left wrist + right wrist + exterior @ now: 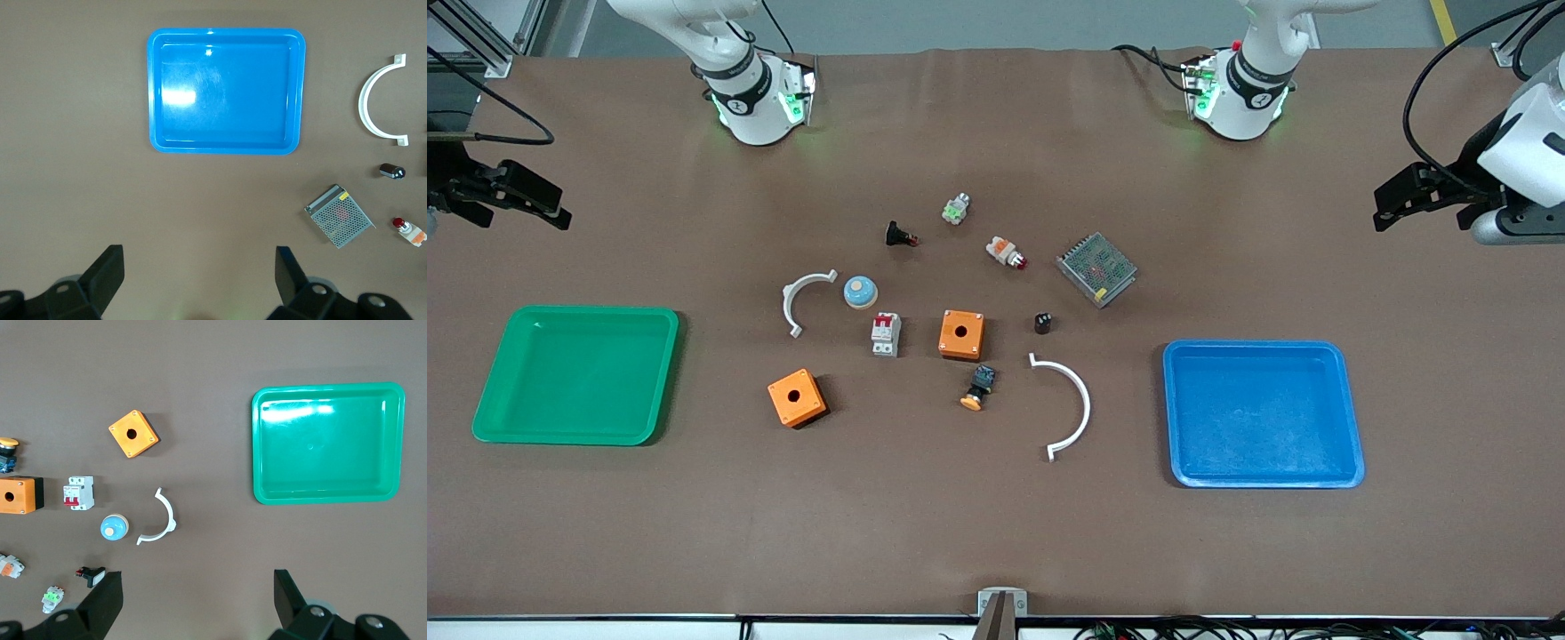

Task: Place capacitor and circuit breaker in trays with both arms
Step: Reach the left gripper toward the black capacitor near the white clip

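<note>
Nothing is being held yet. The left gripper (1392, 204) is being kept up in the air over the table edge at the left arm's end, its fingers spread wide and empty; the right gripper (551, 209) is being kept likewise over the edge at the right arm's end, also wide open and empty. Both arms are waiting.

The capacitor (1042, 323) is lying near the middle of the table, between the orange box (961, 334) and the blue tray (1352, 418), just beside the tip of a white curved bracket (1074, 404). The circuit breaker (886, 334) is lying beside that same orange box, toward the right arm's end, with the green tray (660, 373) well apart from it.

Trouble is being judged most likely at the capacitor: being so small and round, it could be rolled or nudged away by a finger arriving off-centre, and the black push-button (899, 235) could be mistaken for it. The breaker is being crowded by the orange box and a blue domed part (860, 292), so widely spread fingers could knock either.

No brand, label or writing is being made out on any part.
</note>
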Controlling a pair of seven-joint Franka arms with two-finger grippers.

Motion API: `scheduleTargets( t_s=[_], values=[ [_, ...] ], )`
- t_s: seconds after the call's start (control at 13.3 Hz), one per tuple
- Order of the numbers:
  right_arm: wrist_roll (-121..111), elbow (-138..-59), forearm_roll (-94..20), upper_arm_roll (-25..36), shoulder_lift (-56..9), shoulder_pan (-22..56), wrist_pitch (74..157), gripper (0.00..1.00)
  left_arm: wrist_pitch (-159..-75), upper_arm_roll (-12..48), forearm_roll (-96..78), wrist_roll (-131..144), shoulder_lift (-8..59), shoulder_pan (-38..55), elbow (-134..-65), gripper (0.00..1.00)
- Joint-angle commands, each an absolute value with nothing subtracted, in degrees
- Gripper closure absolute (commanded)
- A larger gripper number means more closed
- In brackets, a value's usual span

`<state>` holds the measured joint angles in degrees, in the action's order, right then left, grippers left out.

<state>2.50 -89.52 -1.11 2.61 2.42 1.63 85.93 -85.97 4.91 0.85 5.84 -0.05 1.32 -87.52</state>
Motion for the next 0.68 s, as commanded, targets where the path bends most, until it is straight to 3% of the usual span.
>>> scheduleTargets(
  t_s=[0.0, 0.3, 0.6],
  values=[
    [1.85, -87.89, -0.18, 1.93, 1.49, 0.88, 85.25, 0.00, -85.17, 5.18, 0.97, 6.42, 0.26, 1.06, -86.49, 0.00],
    [1.85, -87.89, -0.18, 1.93, 1.49, 0.88, 85.34, 0.00, -86.04, 6.93, 3.08, 7.29, 3.77, 3.24, -86.48, 0.00],
    [1.85, -87.89, -0.09, 1.93, 1.49, 0.88, 85.34, 0.00, -96.13, 10.63, 2.11, 22.27, 12.37, 8.07, -87.54, 0.00]
  ],
)
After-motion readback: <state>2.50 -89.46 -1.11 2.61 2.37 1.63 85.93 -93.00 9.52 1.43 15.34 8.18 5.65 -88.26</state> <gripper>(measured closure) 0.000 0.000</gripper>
